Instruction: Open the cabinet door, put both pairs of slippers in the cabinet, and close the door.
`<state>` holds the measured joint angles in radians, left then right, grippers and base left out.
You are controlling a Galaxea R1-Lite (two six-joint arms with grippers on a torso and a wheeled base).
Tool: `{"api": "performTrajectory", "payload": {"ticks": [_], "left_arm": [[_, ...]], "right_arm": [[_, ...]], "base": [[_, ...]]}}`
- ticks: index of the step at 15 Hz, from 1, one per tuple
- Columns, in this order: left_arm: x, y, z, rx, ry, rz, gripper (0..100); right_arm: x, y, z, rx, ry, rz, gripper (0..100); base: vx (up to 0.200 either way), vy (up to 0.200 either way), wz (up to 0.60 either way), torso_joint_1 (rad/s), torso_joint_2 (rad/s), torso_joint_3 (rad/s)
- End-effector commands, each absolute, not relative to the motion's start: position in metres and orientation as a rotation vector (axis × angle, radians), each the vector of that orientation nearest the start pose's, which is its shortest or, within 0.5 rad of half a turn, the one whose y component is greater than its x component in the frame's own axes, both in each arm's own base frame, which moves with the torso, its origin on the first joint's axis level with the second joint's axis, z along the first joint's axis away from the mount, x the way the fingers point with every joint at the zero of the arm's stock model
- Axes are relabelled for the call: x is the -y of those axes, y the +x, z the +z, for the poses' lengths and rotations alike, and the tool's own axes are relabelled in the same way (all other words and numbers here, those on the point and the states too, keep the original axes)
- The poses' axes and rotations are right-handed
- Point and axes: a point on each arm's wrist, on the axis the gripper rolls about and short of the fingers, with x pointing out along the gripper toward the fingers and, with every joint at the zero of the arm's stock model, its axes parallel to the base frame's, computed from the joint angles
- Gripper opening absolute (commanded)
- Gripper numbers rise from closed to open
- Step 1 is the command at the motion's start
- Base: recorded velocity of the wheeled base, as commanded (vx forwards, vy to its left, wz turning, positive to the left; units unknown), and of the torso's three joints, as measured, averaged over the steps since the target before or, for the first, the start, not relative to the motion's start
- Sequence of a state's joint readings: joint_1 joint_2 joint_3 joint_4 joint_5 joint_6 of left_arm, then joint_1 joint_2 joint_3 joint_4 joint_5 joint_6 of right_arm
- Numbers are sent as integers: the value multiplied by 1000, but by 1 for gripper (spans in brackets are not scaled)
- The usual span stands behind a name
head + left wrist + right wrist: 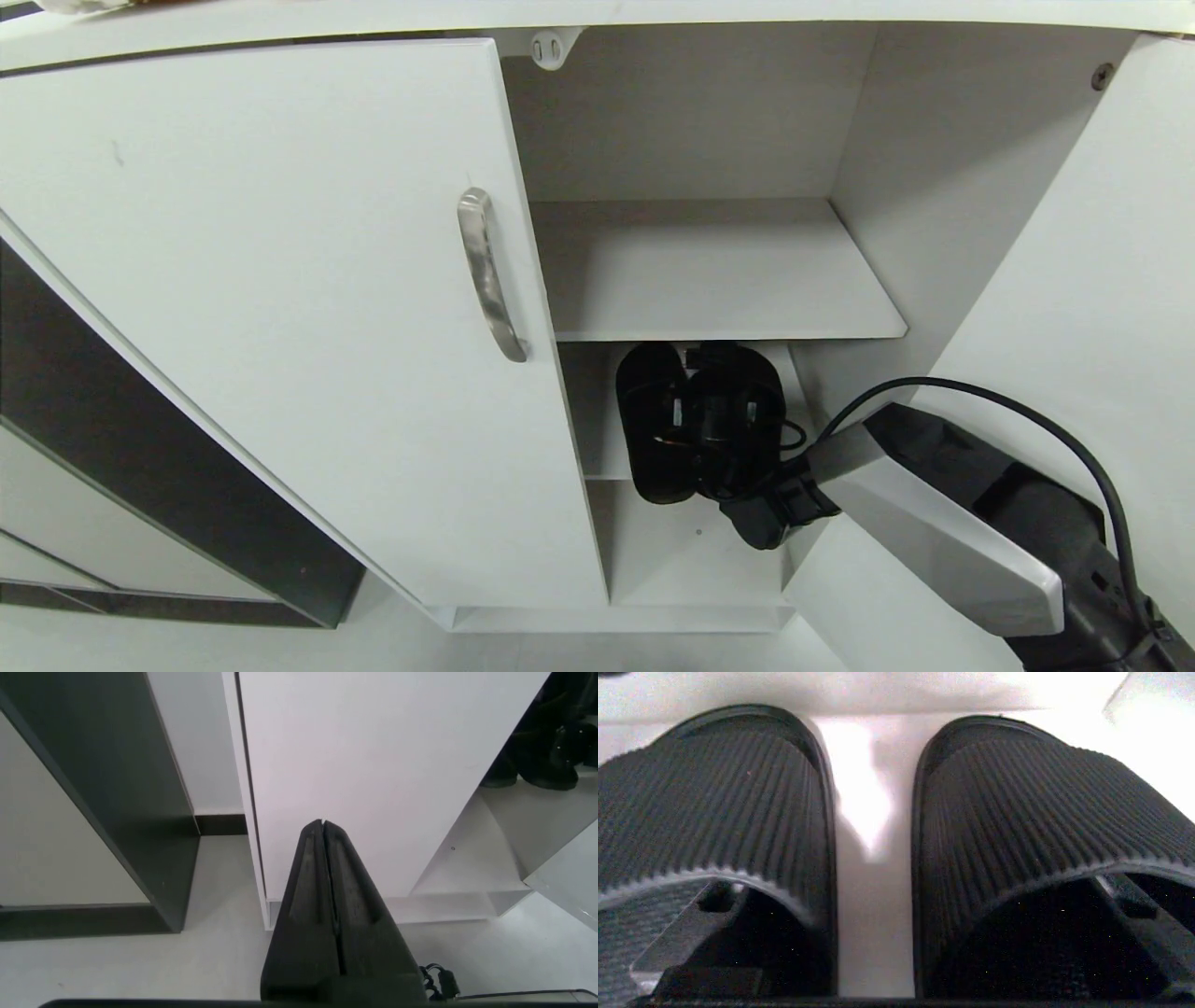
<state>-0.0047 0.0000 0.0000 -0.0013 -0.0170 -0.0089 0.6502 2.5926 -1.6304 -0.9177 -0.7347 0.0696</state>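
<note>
The right arm reaches up from the lower right into the open right half of the cabinet [924, 140], a black cable [1027, 411] looping over its forearm; the right hand [733, 448] is pushed in level with the middle shelf [597, 448], right at the heel ends of the slippers [658, 420]; in the right wrist view its fingers [691, 943] are spread wide, one under the ribbed strap of each slipper, and they pinch nothing between them; the left hand [322, 835] hangs low outside the cabinet, its two fingers pressed flat together with nothing in them, pointing at the lower part of the left door [261, 308] above the floor [215, 887]; the slippers lie side by side on the middle shelf, soles down, toes deeper in, a strip of bare white shelf between them, and the left one's near end juts past the shelf's front edge; there are two black slippers, one pair; two doors, the left door across the cabinet's left half with one curved metal handle [490, 275] near its edge, the right door [1074, 280] swung wide open at the right; one upper shelf [709, 280] sits above the slippers and a bottom compartment [681, 560] lies below them.
</note>
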Motion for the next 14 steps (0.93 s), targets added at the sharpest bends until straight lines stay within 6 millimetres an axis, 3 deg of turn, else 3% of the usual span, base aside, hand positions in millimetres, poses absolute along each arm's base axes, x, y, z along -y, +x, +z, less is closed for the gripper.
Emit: {"api": "performTrajectory", "payload": {"ticks": [1, 7, 9, 13, 14], "left_arm": [[0, -23, 76, 0, -9, -21, 0], [0, -23, 76, 0, -9, -20, 0], [0, -23, 76, 0, -9, -21, 0], [0, -23, 76, 0, -8, -21, 0], [0, -23, 76, 0, -8, -21, 0]], "right_arm": [[-300, 401, 63, -27, 43, -67, 100], [-297, 346, 89, 1, 58, 3, 100], [-296, 337, 87, -4, 51, 12, 100], [-282, 295, 85, -30, 26, 57, 100], [-278, 281, 87, -34, 22, 77, 0]], "base": [[0, 0, 0, 0, 0, 0], [0, 0, 0, 0, 0, 0], [0, 0, 0, 0, 0, 0], [0, 0, 0, 0, 0, 0], [0, 0, 0, 0, 0, 0]]}}
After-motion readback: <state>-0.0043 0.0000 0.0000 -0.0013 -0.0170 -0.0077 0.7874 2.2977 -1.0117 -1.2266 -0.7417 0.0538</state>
